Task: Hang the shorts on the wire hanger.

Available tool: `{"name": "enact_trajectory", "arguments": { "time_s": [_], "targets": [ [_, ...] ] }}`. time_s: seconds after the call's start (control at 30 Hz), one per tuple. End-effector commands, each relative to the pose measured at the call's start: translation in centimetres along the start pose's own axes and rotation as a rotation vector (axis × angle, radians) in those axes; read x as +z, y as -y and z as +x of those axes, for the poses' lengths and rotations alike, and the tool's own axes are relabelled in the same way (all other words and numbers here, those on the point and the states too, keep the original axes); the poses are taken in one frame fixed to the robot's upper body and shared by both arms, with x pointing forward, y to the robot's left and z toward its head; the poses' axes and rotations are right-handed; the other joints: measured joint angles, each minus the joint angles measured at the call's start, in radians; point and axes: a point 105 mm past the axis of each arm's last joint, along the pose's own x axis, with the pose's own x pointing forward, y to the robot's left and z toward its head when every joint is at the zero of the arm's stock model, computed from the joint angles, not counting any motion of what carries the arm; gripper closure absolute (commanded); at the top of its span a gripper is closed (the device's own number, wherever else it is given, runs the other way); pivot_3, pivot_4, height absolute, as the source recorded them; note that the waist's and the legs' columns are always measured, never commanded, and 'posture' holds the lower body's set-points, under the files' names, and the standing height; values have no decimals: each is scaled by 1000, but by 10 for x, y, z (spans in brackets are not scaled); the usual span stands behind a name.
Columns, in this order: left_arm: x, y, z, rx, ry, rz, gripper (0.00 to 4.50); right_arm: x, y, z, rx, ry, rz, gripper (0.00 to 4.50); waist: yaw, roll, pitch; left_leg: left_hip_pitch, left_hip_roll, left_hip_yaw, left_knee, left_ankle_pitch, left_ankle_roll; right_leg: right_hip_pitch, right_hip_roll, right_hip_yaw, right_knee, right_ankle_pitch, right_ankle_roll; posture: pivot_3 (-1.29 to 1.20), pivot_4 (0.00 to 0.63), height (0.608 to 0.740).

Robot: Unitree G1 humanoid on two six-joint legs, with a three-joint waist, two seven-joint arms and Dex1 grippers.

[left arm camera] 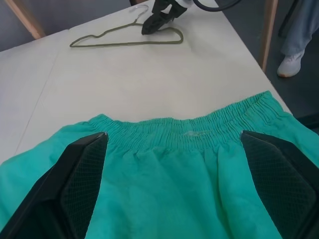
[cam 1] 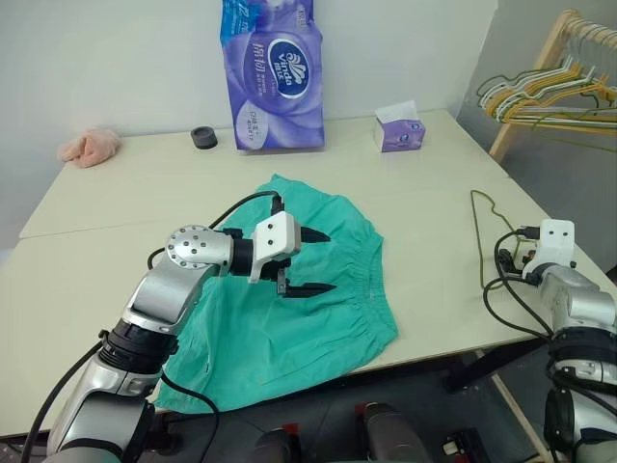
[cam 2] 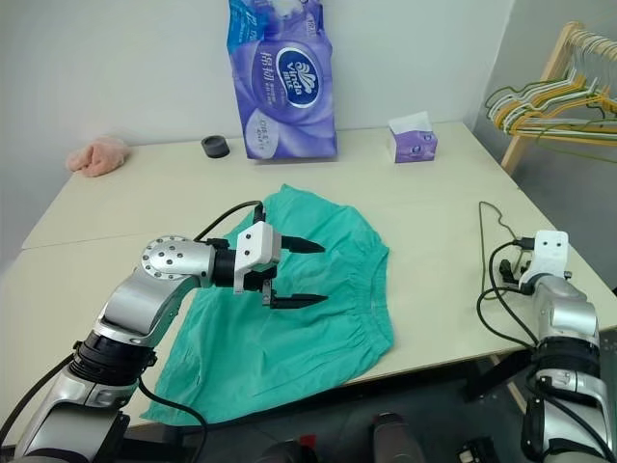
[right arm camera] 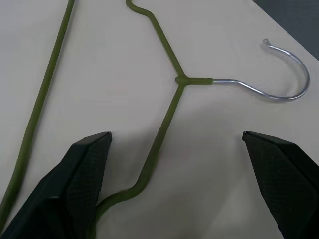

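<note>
I have the left pincer (cam 1: 313, 260) spread wide, empty, hovering over the teal shorts (cam 1: 289, 318), which lie flat mid-counter (cam 1: 116, 203) with the elastic waistband toward the right, handy for a pinch. My right pincer (right arm camera: 177, 142) is wide too, poised just above the olive wire hanger (right arm camera: 169, 107) lying flat near the counter's right edge, holding nothing. The right wrist view gives me the bare metal hook and the neck; the head views give only a thin wire line there
</note>
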Motion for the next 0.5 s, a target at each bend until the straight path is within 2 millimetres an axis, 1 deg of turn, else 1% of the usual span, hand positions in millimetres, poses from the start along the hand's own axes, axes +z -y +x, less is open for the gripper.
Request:
{"name": "enact_trajectory", "arguments": {
  "time_s": [0.03, 0.17, 0.2, 0.23, 0.37, 0.4, 0.43, 0.5],
  "targets": [
    [9, -4, -1, -1, 10, 52, 0, -30, 9, 7, -2, -158, -1, 894, -3, 0, -1, 0, 0, 0, 0, 0, 0, 0, 0, 0, -1, 0, 0, -258, 88, 740],
    [8, -3, -3, 2, 0, 60, 0, -37, 11, 10, -1, -208, -3, 2300, -2, -4, -4, 0, 0, -2, 0, 0, 1, 4, 0, -2, -7, 1, 2, -252, 85, 740],
    [7, -3, -4, 5, -1, 60, 0, -37, 12, 11, -5, -209, -12, 2686, -2, -5, -5, 0, 0, -3, 0, -1, 1, 5, 0, -3, -8, 2, 3, -250, 84, 740],
    [7, -3, -4, 9, -1, 60, 0, -37, 12, 12, -12, -211, -10, 2948, -1, -5, -5, 0, 0, -3, 0, -1, 1, 7, -1, -3, -9, 2, 3, -248, 83, 740],
    [6, -4, -6, 29, -3, 48, 0, -33, 15, 15, -50, -177, 7, 4265, 4, -5, -7, 6, -1, -7, 1, -2, 3, 18, -2, -7, -17, 3, 5, -238, 76, 740],
    [5, -4, -7, 35, -10, 46, 0, -30, 15, 15, -51, -161, 13, 4470, 4, -5, -7, 7, -1, -7, 1, -3, 5, 19, -2, -8, -18, 4, 5, -237, 75, 740],
    [3, -6, -8, 44, -15, 45, 0, -25, 13, 16, -43, -146, 23, 4470, 4, -5, -7, 7, -1, -8, 1, -3, 5, 20, -2, -8, -20, 4, 6, -237, 75, 740],
    [1, -12, -12, 88, -13, 25, 0, -9, 7, 15, -2, -81, -15, 4470, 4, -5, -7, 6, -1, -7, 1, -3, 5, 20, -2, -8, -21, 5, 7, -237, 75, 740]
  ]
}}
